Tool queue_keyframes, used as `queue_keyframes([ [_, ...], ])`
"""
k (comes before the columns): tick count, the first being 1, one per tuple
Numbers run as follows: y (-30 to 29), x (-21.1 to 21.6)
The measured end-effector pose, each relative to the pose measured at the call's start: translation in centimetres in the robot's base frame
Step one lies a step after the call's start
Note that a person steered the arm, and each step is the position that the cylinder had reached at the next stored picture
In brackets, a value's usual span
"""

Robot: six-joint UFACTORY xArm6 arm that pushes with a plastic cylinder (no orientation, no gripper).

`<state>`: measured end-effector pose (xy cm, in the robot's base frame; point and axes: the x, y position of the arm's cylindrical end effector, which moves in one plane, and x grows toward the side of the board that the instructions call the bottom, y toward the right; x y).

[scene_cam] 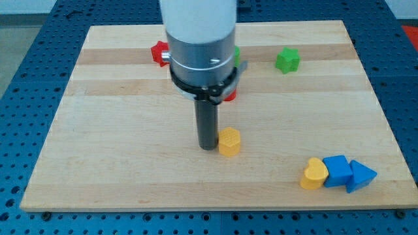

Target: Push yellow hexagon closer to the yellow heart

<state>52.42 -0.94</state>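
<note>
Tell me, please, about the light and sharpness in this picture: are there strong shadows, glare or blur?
Camera view: light is even and soft; the yellow hexagon and yellow heart cast only faint shadows on the wooden board; no strong glare on the wood. My tip stands just at the hexagon's left. The arm's white body looks bright and slightly soft; blocks behind it are partly hidden.

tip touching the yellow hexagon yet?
Touching, as far as the camera view shows: my tip sits directly against the left side of the yellow hexagon, no board visible between them.
</note>
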Motion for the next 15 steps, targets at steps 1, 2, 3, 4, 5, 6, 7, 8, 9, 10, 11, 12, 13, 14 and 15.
queue_keyframes([
  [1,1.2,0.2],
  [2,1.4,0.1],
  [3,1.4,-1.6],
  [4,2.4,-2.6],
  [5,4.1,-2.6],
  [6,6.2,-2.6],
  [7,7.2,-1.7],
  [8,7.8,-0.5],
  [9,8.2,0.1],
  [10,7.5,0.1],
  [11,6.8,0.1],
  [12,5.9,0.4],
  [13,5.9,1.7],
  [14,3.9,2.2],
  [15,3.1,3.1],
])
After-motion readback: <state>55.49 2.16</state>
